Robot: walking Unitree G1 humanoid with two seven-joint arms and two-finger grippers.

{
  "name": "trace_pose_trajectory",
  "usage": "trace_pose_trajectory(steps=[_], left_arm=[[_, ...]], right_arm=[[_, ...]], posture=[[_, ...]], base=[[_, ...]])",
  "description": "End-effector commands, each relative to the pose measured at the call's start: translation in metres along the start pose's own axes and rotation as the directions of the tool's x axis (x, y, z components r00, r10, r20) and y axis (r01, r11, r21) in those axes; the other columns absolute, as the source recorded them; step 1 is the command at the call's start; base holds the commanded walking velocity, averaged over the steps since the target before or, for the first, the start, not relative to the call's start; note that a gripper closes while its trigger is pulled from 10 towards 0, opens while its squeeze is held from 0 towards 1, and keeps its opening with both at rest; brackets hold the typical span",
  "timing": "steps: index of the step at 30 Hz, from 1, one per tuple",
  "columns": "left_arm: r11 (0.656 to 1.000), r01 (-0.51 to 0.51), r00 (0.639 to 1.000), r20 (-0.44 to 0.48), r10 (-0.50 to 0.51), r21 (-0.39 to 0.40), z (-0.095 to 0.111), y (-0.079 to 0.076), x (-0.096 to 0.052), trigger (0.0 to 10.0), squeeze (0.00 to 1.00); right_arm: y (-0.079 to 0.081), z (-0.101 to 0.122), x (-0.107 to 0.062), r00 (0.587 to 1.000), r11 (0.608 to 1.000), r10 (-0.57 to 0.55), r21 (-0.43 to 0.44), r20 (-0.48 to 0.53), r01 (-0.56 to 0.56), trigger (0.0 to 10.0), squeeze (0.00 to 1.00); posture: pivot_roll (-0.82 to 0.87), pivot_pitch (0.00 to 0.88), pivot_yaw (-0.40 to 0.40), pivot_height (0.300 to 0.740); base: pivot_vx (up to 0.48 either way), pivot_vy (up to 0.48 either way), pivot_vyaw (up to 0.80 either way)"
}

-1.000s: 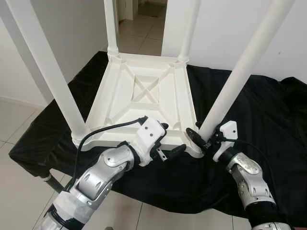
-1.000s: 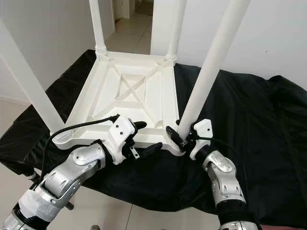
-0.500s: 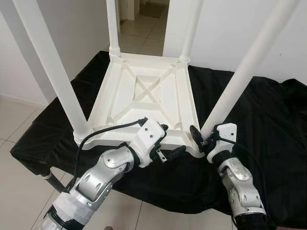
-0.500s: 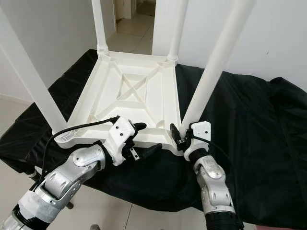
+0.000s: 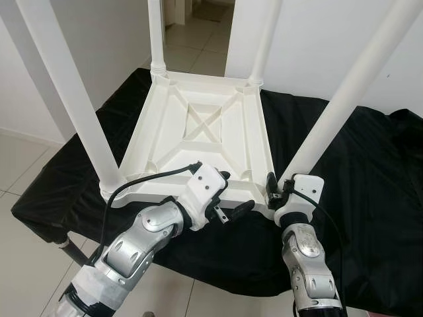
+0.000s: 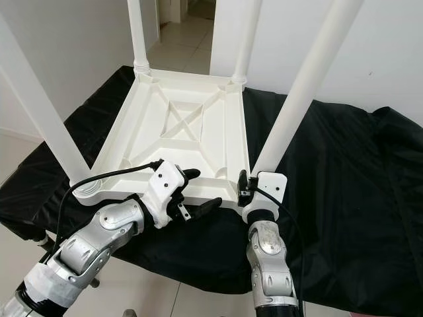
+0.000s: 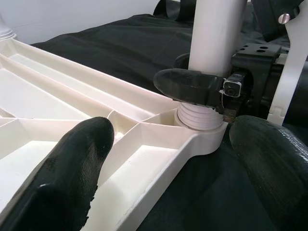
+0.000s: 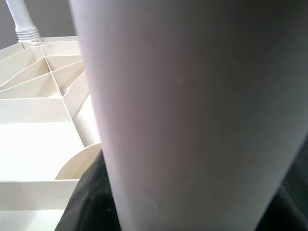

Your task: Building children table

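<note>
Children table (image 5: pixel 198 132) lies upside down on the black-covered surface (image 5: pixel 370 172), so the legs screw in from above. Right tool (image 7: pixel 211 91) pinches the near right leg (image 5: pixel 330 125) just above its socket. Left tool (image 5: pixel 228 198), spread, steadies the near edge beside it. Since one second ago, the right arm swung inward under that leg.
</note>
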State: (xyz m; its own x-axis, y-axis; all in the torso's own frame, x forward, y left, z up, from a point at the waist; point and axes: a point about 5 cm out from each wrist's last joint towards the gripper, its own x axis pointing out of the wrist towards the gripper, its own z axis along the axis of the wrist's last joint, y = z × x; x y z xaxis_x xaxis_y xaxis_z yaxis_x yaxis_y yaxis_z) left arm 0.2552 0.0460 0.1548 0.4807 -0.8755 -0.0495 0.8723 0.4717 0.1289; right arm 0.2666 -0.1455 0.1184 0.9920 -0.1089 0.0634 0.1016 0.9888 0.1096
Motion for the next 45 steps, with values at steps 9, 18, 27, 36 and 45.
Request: trace_pose_trajectory(steps=[9, 18, 27, 36, 45], left_arm=[[0.996, 0.094, 0.996, 0.001, -0.094, 0.007, 0.002, -0.003, -0.001, 10.0, 0.00], [0.996, 0.092, 0.996, 0.000, -0.092, 0.006, 0.002, -0.003, -0.002, 10.0, 0.00], [0.994, 0.107, 0.994, -0.008, -0.107, 0.009, 0.001, -0.004, -0.004, 10.0, 0.00], [0.990, 0.142, 0.990, -0.017, -0.142, 0.008, -0.001, -0.009, -0.005, 10.0, 0.00], [0.989, 0.149, 0.989, -0.010, -0.149, 0.008, 0.000, -0.010, -0.001, 10.0, 0.00]], right_arm=[[-0.006, -0.007, -0.003, 0.999, 0.999, -0.012, 0.035, -0.047, 0.014, 10.0, 1.00], [-0.023, -0.001, -0.002, 0.995, 0.995, 0.101, -0.010, -0.014, -0.102, 10.0, 1.00], [-0.039, 0.004, 0.001, 0.961, 0.960, 0.277, -0.052, -0.004, -0.276, 10.0, 0.00], [-0.040, 0.009, 0.009, 0.814, 0.811, 0.579, -0.063, -0.052, -0.581, 10.0, 0.00], [-0.041, 0.005, 0.019, 0.718, 0.713, 0.685, -0.084, -0.126, -0.696, 10.0, 0.00]], posture=[[-0.05, 0.000, -0.054, 0.740], [-0.05, 0.000, -0.052, 0.740], [-0.05, 0.000, -0.047, 0.740], [-0.06, 0.000, -0.031, 0.740], [-0.06, 0.000, -0.033, 0.740]], base=[[0.000, 0.000, 0.00], [0.000, 0.000, 0.00], [0.000, 0.000, 0.00], [0.000, 0.000, 0.00], [0.000, 0.000, 0.00]])
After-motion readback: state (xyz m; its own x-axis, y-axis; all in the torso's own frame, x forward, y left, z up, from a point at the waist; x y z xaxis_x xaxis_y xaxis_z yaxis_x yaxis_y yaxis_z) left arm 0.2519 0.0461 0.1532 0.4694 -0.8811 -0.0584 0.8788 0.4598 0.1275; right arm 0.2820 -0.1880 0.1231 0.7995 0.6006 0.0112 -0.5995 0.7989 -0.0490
